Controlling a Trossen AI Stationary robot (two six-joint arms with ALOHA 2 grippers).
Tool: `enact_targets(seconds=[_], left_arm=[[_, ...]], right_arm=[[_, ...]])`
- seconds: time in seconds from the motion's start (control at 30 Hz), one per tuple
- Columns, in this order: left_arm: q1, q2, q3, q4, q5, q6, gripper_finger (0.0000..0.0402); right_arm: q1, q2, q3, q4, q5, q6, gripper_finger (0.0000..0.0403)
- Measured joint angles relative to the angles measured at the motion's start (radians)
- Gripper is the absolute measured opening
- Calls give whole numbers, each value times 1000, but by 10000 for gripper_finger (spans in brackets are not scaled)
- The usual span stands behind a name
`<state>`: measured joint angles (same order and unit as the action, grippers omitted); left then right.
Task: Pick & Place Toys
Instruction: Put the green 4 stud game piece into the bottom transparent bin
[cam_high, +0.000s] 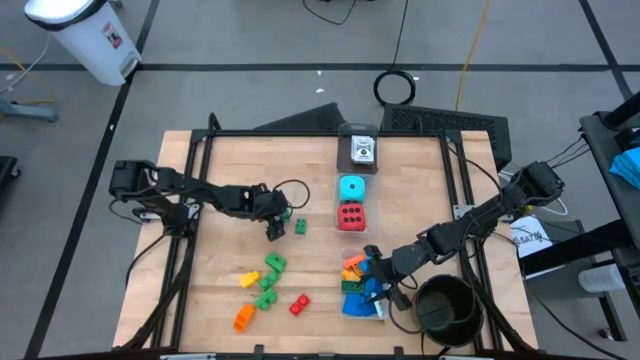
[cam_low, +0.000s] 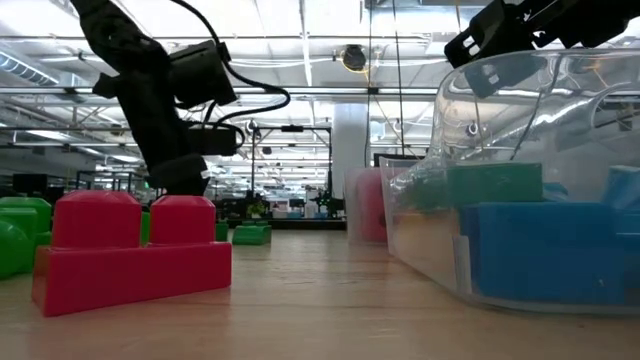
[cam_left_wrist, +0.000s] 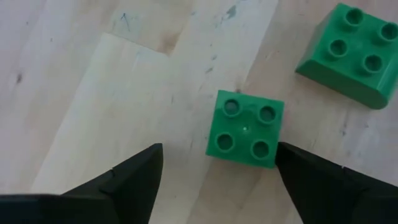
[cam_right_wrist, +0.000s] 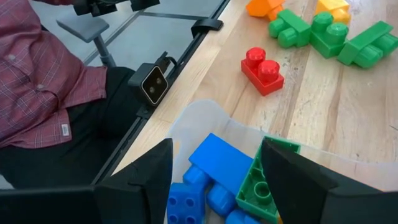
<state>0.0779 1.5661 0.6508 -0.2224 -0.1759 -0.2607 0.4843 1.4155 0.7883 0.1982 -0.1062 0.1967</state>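
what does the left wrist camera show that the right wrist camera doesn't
Only the left wrist view: the open left gripper above a small green four-stud brick, with a larger green brick nearby, on the bare table.

Only the right wrist view: the open right gripper over a clear box holding blue bricks, a red brick, and a person in a plaid shirt.

Both: green bricks on the wooden tabletop.

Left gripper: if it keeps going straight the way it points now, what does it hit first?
Most likely the small green brick lying flat on the table. The left gripper is open, fingers either side of it. A second green brick lies off to one side, out of line.
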Motion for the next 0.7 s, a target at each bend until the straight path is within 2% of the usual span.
enact_targets(seconds=[0.13, 0.47, 0.7], left_arm=[[-15, 1, 0, 2, -15, 19, 289], [-33, 3, -2, 41, 14, 250, 228], [-33, 4, -2, 69, 26, 214, 177]], right_arm=[[0, 0, 0, 0, 0, 0, 212], [0, 0, 0, 0, 0, 0, 212], [0, 0, 0, -1, 0, 0, 212]])
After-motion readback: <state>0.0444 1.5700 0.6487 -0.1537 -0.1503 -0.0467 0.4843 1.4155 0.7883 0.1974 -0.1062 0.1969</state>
